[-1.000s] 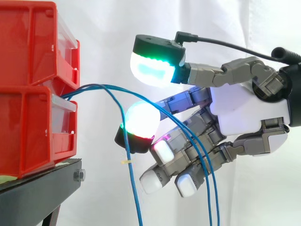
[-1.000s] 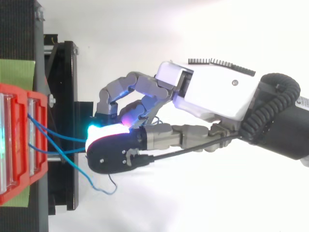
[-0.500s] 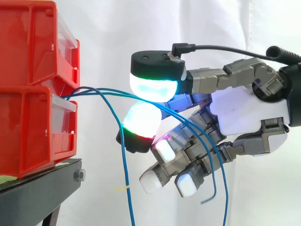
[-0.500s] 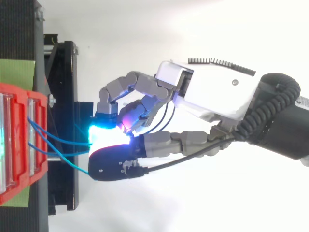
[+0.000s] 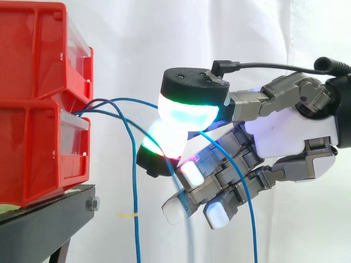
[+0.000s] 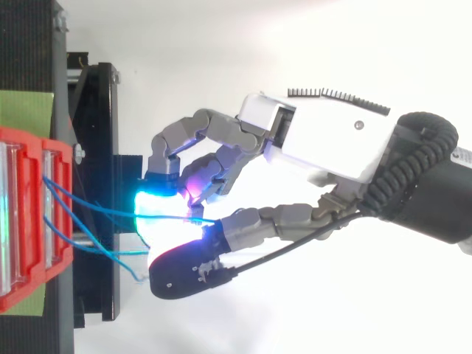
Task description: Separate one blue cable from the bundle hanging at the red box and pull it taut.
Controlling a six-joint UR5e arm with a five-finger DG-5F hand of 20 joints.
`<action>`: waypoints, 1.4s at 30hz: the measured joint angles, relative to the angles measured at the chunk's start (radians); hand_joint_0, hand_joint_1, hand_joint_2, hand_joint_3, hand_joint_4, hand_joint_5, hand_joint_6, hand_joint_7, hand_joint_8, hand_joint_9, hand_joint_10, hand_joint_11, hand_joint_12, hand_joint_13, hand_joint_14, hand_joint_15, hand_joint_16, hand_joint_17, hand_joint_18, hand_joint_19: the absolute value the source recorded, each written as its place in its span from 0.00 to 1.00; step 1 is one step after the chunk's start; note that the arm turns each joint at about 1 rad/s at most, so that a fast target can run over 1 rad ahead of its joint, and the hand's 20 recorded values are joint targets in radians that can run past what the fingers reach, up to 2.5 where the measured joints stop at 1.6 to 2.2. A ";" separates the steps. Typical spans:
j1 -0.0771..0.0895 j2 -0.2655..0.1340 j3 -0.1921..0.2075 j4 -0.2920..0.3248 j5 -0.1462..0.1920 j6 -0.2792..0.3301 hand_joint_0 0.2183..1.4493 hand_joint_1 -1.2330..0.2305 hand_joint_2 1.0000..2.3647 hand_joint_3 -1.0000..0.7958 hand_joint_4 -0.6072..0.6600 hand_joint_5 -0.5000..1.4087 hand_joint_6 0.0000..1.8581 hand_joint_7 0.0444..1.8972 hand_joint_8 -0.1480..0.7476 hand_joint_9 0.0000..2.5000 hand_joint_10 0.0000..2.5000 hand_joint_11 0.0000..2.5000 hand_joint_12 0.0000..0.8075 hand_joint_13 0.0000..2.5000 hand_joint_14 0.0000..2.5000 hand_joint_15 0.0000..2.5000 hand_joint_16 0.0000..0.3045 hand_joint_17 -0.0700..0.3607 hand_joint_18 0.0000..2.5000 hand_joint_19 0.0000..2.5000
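Note:
Several thin blue cables come out between the two stacked red bins (image 5: 33, 109) at the left. One blue cable (image 5: 140, 101) runs rightward into my hand (image 5: 285, 131), where the glowing green-cyan thumb pad (image 5: 192, 112) presses down on a white-red fingertip (image 5: 164, 139) with the cable pinched between them. Its tail (image 5: 251, 219) drops in front of the lower fingers. Another cable (image 5: 133, 192) hangs free beside the bins. In the top view the pinched cable (image 6: 110, 209) stretches from the bins (image 6: 22, 221) to the pads of my hand (image 6: 324, 140).
The bins stand on a black stand (image 5: 44, 224) with a bolt at its corner. A small yellow tag (image 5: 126, 215) sits on the hanging cable. A white curtain fills the background, and there is open space below and right of the hand.
The thumb has swung down onto the fingertip, closing on one cable. The other cables slipped off the hand and swung left toward the bins.

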 measured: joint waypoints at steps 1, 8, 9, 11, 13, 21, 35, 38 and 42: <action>0.000 0.000 0.000 0.000 0.000 0.002 0.32 0.36 0.00 0.28 0.59 0.17 0.50 0.51 0.59 0.40 0.01 0.33 0.44 0.31 0.01 0.18 0.16 0.41 0.35 0.26; 0.000 0.000 -0.001 -0.001 0.000 0.010 0.28 0.51 0.00 0.28 0.60 0.17 0.49 0.51 0.60 0.40 0.01 0.32 0.46 0.31 0.01 0.19 0.17 0.43 0.35 0.27; 0.000 0.000 -0.001 -0.002 0.000 0.011 0.28 0.51 0.00 0.28 0.60 0.17 0.49 0.51 0.61 0.40 0.01 0.32 0.46 0.31 0.01 0.19 0.17 0.43 0.35 0.27; -0.001 0.000 -0.001 -0.004 0.000 0.014 0.28 0.54 0.00 0.28 0.61 0.17 0.49 0.51 0.61 0.41 0.01 0.32 0.46 0.31 0.01 0.19 0.17 0.43 0.36 0.28; -0.001 0.001 -0.001 -0.006 0.000 0.016 0.28 0.55 0.00 0.28 0.61 0.17 0.49 0.51 0.61 0.41 0.01 0.32 0.46 0.31 0.01 0.19 0.17 0.43 0.36 0.28; -0.003 0.000 -0.003 -0.012 0.000 0.039 0.33 0.48 0.01 0.34 0.60 0.17 0.49 0.54 0.62 0.42 0.01 0.33 0.46 0.32 0.01 0.19 0.17 0.43 0.37 0.28; -0.002 -0.002 -0.004 -0.011 0.003 0.061 0.35 0.36 0.02 0.47 0.57 0.16 0.51 0.54 0.62 0.42 0.01 0.38 0.46 0.32 0.01 0.19 0.16 0.42 0.37 0.27; -0.001 -0.002 -0.004 -0.010 0.004 0.061 0.35 0.36 0.02 0.49 0.55 0.16 0.52 0.55 0.62 0.42 0.01 0.43 0.45 0.33 0.01 0.21 0.16 0.42 0.37 0.27; 0.001 -0.002 -0.005 -0.009 0.006 0.062 0.36 0.37 0.02 0.48 0.54 0.16 0.52 0.53 0.61 0.44 0.00 0.49 0.45 0.35 0.01 0.26 0.16 0.41 0.37 0.26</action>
